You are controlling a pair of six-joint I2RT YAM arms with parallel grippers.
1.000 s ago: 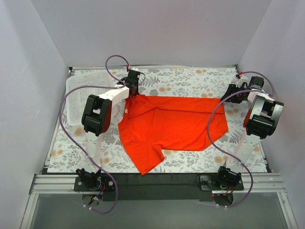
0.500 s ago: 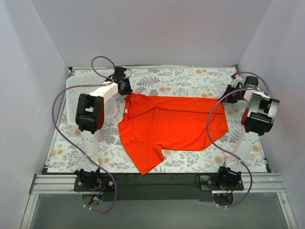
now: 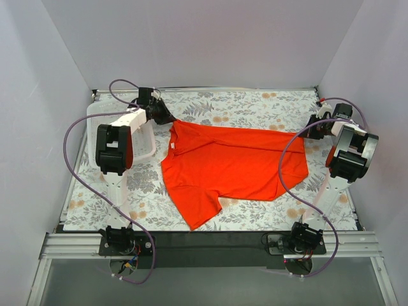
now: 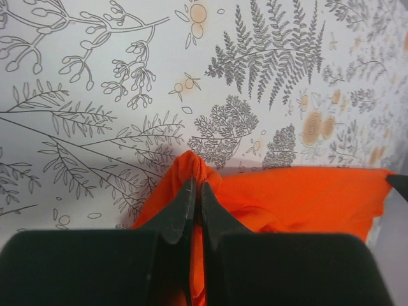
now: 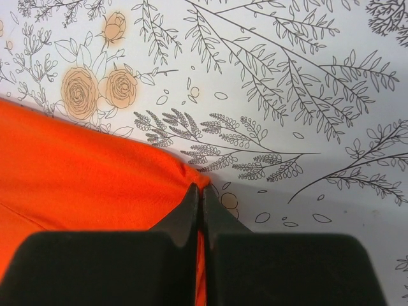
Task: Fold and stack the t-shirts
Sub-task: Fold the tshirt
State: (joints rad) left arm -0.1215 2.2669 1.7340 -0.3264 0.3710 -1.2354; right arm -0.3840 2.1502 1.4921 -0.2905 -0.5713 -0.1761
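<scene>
One bright orange-red t-shirt (image 3: 233, 162) lies spread on the flower-patterned table, a sleeve pointing toward the near edge. My left gripper (image 3: 167, 119) is shut on the shirt's far left corner, and the left wrist view shows the fingers (image 4: 196, 183) pinching a bunched fold of the orange fabric (image 4: 306, 197). My right gripper (image 3: 311, 126) is shut on the far right corner. In the right wrist view its tips (image 5: 203, 187) pinch the edge of the fabric (image 5: 83, 172) just above the table.
A white perforated basket (image 3: 95, 118) stands at the far left, under and beside my left arm. Grey walls close the table on three sides. Purple cables loop off both arms, the right one hanging over the shirt's right edge (image 3: 284, 166).
My left gripper has turned at its shirt corner and my right gripper has closed. The shirt's far edge is now stretched straighter between them.
</scene>
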